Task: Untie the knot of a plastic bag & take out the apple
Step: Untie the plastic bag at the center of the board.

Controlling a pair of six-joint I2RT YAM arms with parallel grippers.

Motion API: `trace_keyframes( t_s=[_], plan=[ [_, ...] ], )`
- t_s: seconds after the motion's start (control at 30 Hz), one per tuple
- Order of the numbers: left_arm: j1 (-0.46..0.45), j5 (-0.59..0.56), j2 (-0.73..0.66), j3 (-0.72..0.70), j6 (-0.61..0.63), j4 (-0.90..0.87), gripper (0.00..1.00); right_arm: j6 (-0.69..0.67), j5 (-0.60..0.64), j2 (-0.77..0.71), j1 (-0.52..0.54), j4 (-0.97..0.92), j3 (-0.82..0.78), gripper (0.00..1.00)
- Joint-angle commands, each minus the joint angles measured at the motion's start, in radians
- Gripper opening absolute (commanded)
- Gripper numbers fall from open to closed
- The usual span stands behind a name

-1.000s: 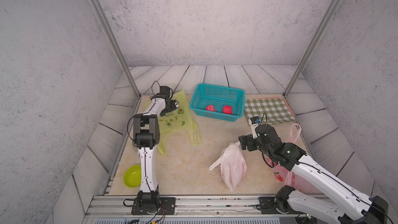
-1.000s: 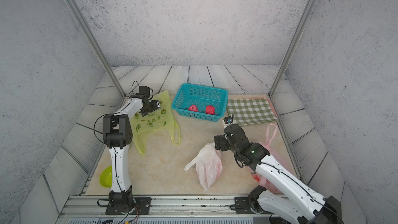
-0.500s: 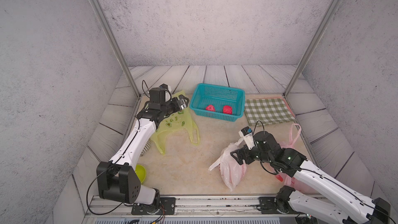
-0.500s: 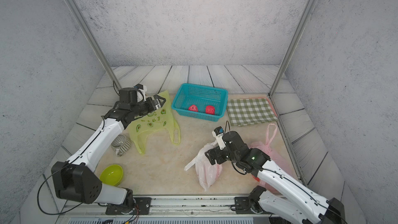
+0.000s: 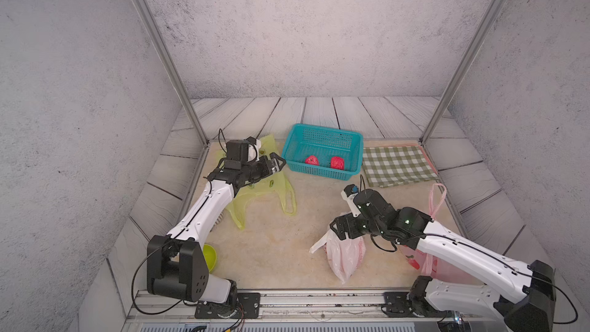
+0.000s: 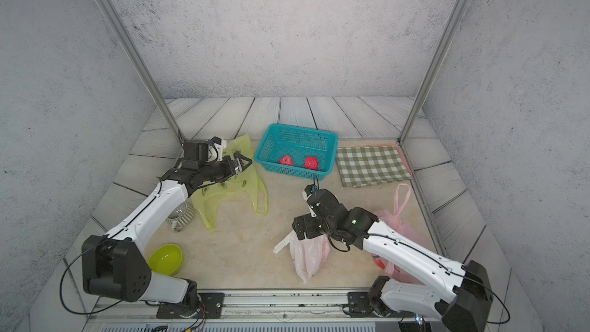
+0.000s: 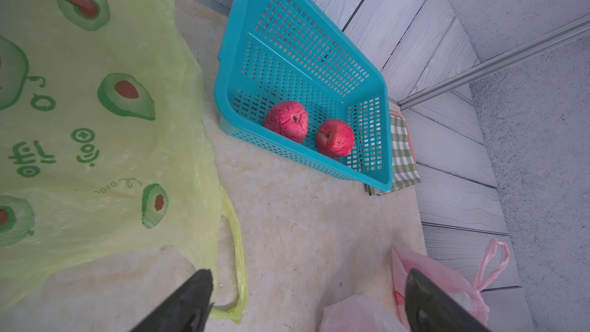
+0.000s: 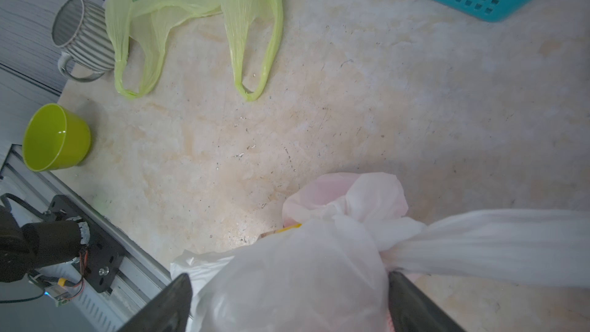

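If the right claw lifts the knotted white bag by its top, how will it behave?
The white bag looks thin and crumpled, so it will probably sag, floppy, below the grip. Its body bulges past the knot, so something inside likely adds weight and may swing. The smooth film might slip from the open right claw.

The bag (image 5: 343,255) is thin translucent plastic, the basket (image 5: 319,172) rigid plastic.

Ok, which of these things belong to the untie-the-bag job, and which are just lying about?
Job: white bag, knot, right gripper, left gripper, basket (likely drop-off).
Lying about: green bag, pink bag, mug, bowl, cloth.
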Motion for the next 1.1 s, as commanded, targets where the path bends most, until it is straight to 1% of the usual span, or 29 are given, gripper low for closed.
trace_keyframes(
  t_s=[0.0, 0.07, 0.1, 0.13, 0.23, 0.33, 0.43, 0.5, 0.53, 0.6, 0.67, 0.7, 0.73, 0.77, 0.8, 0.9, 0.93, 1.0, 1.07],
  plan=[
    [-0.002, -0.007, -0.045, -0.009, 0.03, 0.001, 0.95, 0.07, 0.114, 0.034, 0.037, -0.067, 0.031, 0.96],
    [-0.002, -0.009, -0.056, -0.01, 0.035, -0.001, 0.95, 0.096, 0.151, 0.048, 0.043, -0.094, 0.026, 0.94],
    [-0.002, -0.009, -0.059, -0.011, 0.037, -0.003, 0.95, 0.107, 0.167, 0.045, 0.043, -0.1, 0.019, 0.9],
    [-0.002, -0.01, -0.064, -0.011, 0.039, -0.005, 0.95, 0.115, 0.182, 0.034, 0.043, -0.104, 0.008, 0.83],
    [-0.004, -0.009, -0.069, -0.016, 0.045, -0.001, 0.95, 0.12, 0.222, -0.002, 0.043, -0.145, 0.014, 0.49],
    [-0.004, 0.003, -0.058, -0.02, 0.058, 0.005, 0.96, 0.08, 0.248, -0.01, 0.044, -0.24, 0.086, 0.25],
    [-0.002, 0.037, -0.041, -0.019, 0.066, 0.017, 0.95, 0.016, 0.26, 0.022, 0.044, -0.342, 0.186, 0.0],
    [-0.002, 0.132, -0.027, -0.023, 0.07, 0.056, 0.93, -0.05, 0.268, 0.052, 0.042, -0.369, 0.241, 0.0],
    [-0.002, 0.185, -0.015, -0.026, 0.067, 0.078, 0.93, -0.113, 0.268, 0.067, 0.041, -0.36, 0.266, 0.0],
    [-0.002, 0.271, 0.008, -0.021, 0.059, 0.107, 0.91, -0.255, 0.267, 0.097, 0.041, -0.313, 0.306, 0.0],
    [-0.003, 0.317, 0.024, -0.025, 0.053, 0.138, 0.9, -0.43, 0.247, 0.108, 0.039, -0.229, 0.314, 0.0],
    [-0.003, 0.332, 0.028, -0.031, 0.049, 0.151, 0.9, -0.518, 0.202, 0.096, 0.04, -0.181, 0.295, 0.0],
    [-0.004, 0.35, 0.031, -0.038, 0.043, 0.173, 0.89, -0.604, 0.142, 0.07, 0.041, -0.113, 0.253, 0.0],
    [-0.005, 0.359, 0.032, -0.045, 0.038, 0.189, 0.88, -0.651, 0.105, 0.038, 0.04, -0.059, 0.208, 0.0],
    [-0.008, 0.366, 0.035, -0.048, 0.036, 0.199, 0.87, -0.708, 0.073, -0.005, 0.039, 0.012, 0.139, 0.0],
    [-0.038, 0.388, 0.047, -0.036, 0.06, 0.174, 0.84, -0.944, -0.053, -0.15, 0.04, 0.166, -0.103, 0.0],
    [-0.063, 0.387, 0.049, -0.02, 0.094, 0.117, 0.83, -0.97, -0.046, -0.195, 0.04, 0.21, -0.177, 0.0],
    [-0.127, 0.376, 0.051, 0.022, 0.177, -0.02, 0.83, -0.973, -0.052, -0.245, 0.029, 0.242, -0.251, 0.0],
    [-0.194, 0.347, 0.037, 0.008, 0.186, -0.075, 0.83, -0.996, -0.087, -0.273, 0.023, 0.232, -0.294, 0.0]
  ],
)
